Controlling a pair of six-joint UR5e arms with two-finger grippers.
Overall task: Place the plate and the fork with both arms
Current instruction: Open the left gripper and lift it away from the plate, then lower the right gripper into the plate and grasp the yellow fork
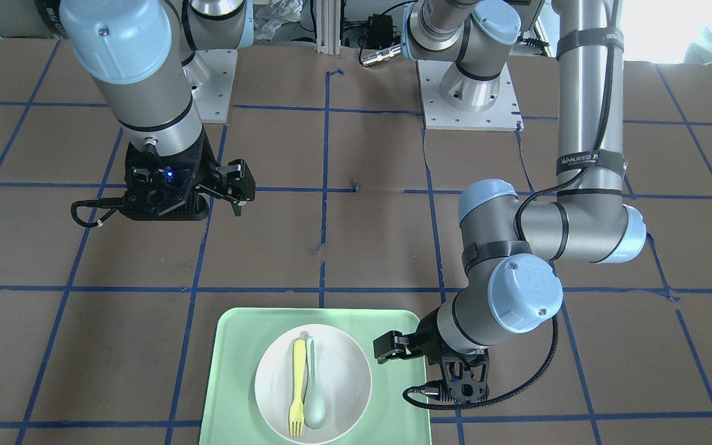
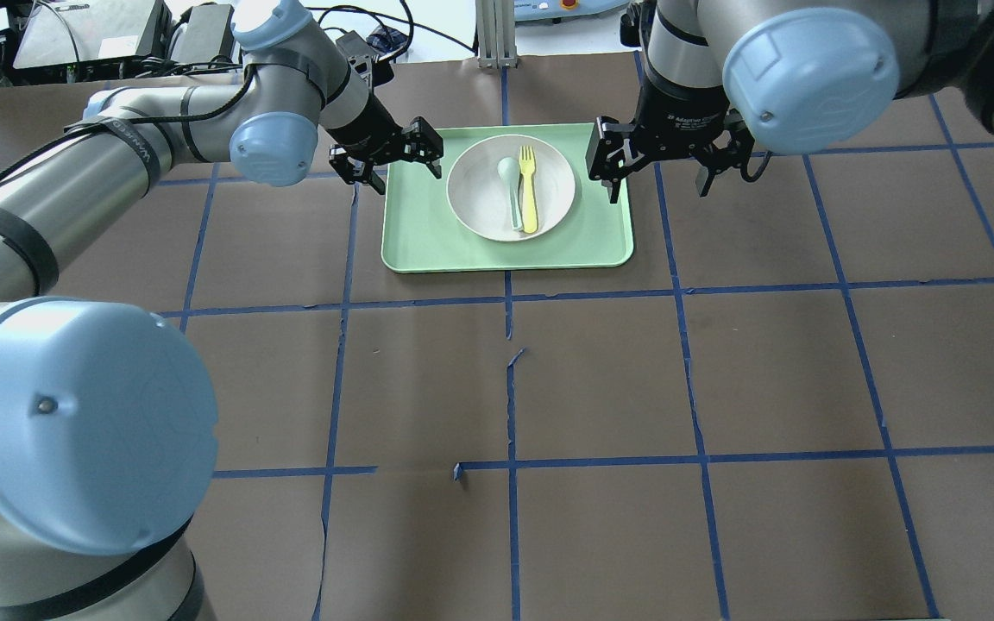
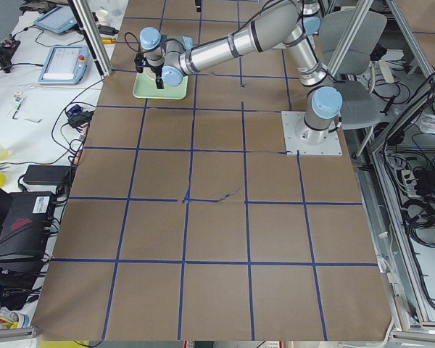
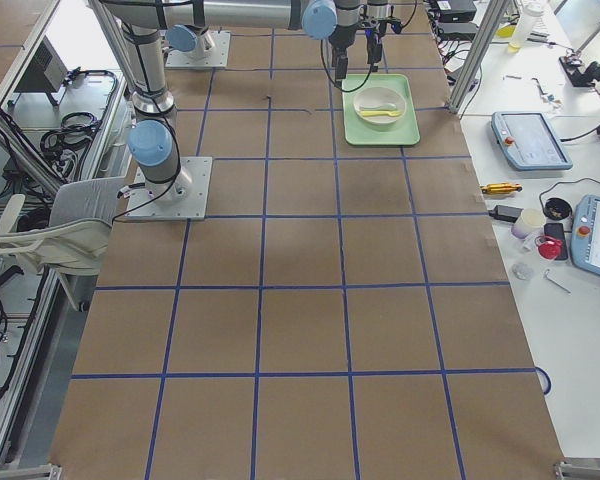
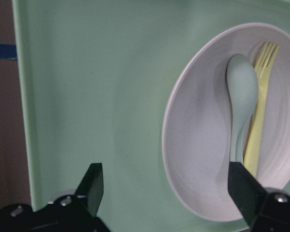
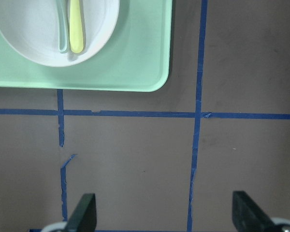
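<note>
In the overhead view's upper centre, the slim pale-yellow plastic fork lies in the round off-white plate on a pale-green rectangular tray, flanked by the black left claw and black right claw, both released.

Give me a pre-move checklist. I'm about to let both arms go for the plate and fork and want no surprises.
1. Left gripper open and empty: ok.
2. Right gripper open and empty: ok.
3. Plate flat on the green tray, rim unobstructed: ok.
4. Fork clear of the spoon for a clean pinch: not ok. They lie close side by side in the plate.
5. Right gripper lined up over the fork: not ok. Its wrist view shows only bare table between the fingers, with the tray off to one side.
</note>
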